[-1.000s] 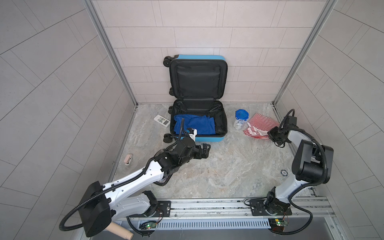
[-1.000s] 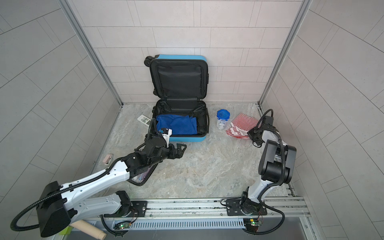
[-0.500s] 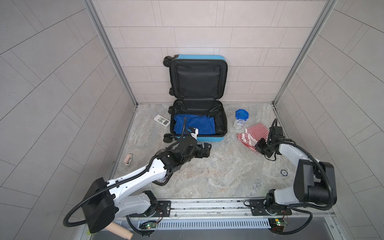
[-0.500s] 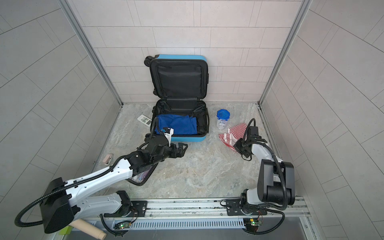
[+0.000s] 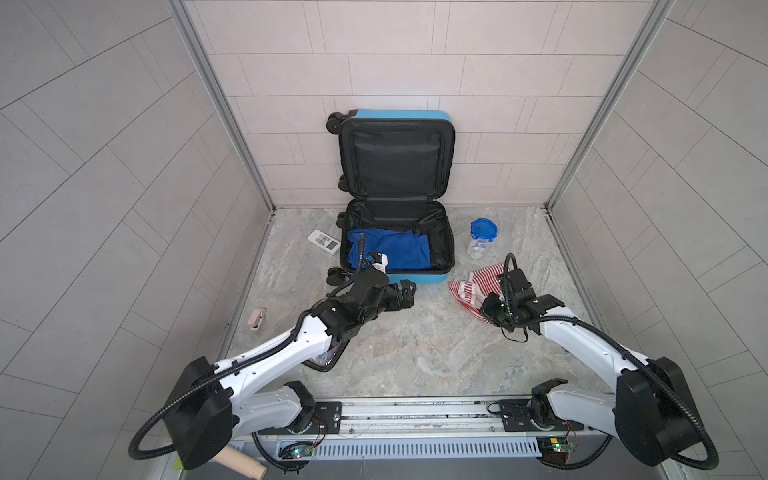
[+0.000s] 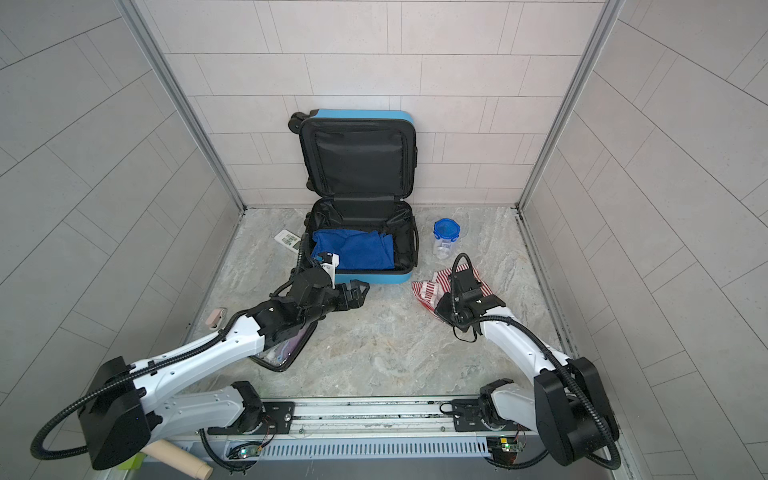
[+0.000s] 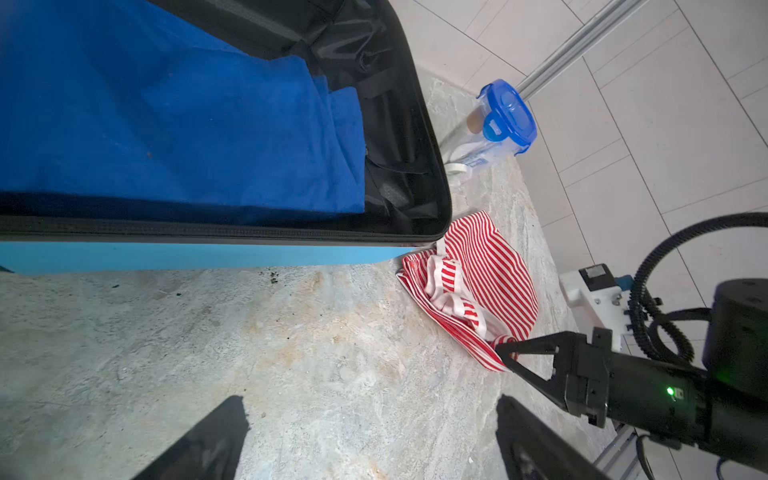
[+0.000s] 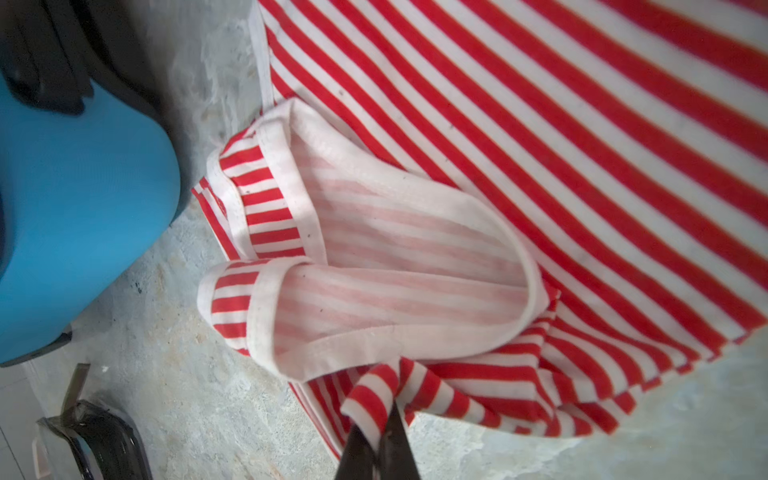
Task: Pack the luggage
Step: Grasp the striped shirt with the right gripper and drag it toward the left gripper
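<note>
Two top views first: in both, your right gripper (image 5: 485, 311) has dragged the striped garment (image 5: 465, 286) away from the side wall over the last second. The cloth now lies just beside the front corner of the luggage (image 5: 415, 277), which sits open against the back wall with a blue cloth (image 5: 399, 249) already inside. That shortens the lift over the rim, I'd judge. Your left gripper (image 5: 405, 293) has barely shifted; it hangs spread wide and empty just in front of the case. A clear pouch (image 5: 328, 359) is mostly hidden under the left arm (its contents can't be read).

From the left wrist, you see the right jaws pinched shut on one corner of the stripes, with the rest lying slack on the floor. The blue-lidded jar (image 7: 505, 118) stands beyond, untouched.

From the right wrist, a fold of striped fabric is clamped between the fingertips (image 8: 359, 453). How deep the bite goes is cut off by the frame edge.
</note>
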Controlling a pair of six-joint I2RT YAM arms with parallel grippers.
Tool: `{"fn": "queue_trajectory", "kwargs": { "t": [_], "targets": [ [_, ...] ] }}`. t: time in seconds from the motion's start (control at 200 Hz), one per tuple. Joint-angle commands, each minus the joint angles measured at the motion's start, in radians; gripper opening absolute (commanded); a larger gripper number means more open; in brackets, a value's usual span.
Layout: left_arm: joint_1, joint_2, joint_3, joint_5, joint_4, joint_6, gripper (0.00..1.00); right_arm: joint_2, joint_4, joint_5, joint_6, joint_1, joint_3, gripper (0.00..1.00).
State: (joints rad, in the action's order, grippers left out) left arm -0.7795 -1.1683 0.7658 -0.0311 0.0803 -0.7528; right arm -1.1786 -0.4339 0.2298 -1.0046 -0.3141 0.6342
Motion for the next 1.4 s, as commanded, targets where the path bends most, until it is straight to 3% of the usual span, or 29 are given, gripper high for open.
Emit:
{"fn": "queue_trajectory", "kwargs": {
  "t": [0.0,0.345,0.56,0.66,0.816,0.891,1.116,1.396],
  "targets": [
    [0.013,0.009,-0.027,-0.006,-0.010,-0.038,0.98,0.034,0.025,-0.075,-0.119,-0.090,-0.002,0.00],
    [0.068,0.013,-0.064,0.014,-0.005,-0.078,0.98,-0.115,0.129,-0.139,-0.287,-0.411,0.092,0.00],
    [0.097,0.034,-0.096,0.023,0.002,-0.105,0.98,-0.264,0.138,-0.166,-0.290,-0.556,0.246,0.00],
    [0.113,0.045,-0.113,0.026,0.013,-0.128,0.99,-0.318,0.127,-0.157,-0.267,-0.589,0.304,0.11],
    [0.124,0.049,-0.140,0.027,0.021,-0.157,1.00,-0.369,0.112,-0.154,-0.225,-0.646,0.371,0.55],
    [0.134,0.038,-0.147,0.030,0.027,-0.178,1.00,-0.384,0.106,-0.152,-0.206,-0.664,0.393,0.67],
    [0.144,0.020,-0.166,0.063,0.027,-0.245,1.00,-0.349,0.083,-0.147,-0.168,-0.678,0.410,0.75],
    [0.144,0.015,-0.182,0.135,0.021,-0.336,1.00,-0.300,-0.019,-0.176,-0.135,-0.686,0.373,0.73]
  ]
}}
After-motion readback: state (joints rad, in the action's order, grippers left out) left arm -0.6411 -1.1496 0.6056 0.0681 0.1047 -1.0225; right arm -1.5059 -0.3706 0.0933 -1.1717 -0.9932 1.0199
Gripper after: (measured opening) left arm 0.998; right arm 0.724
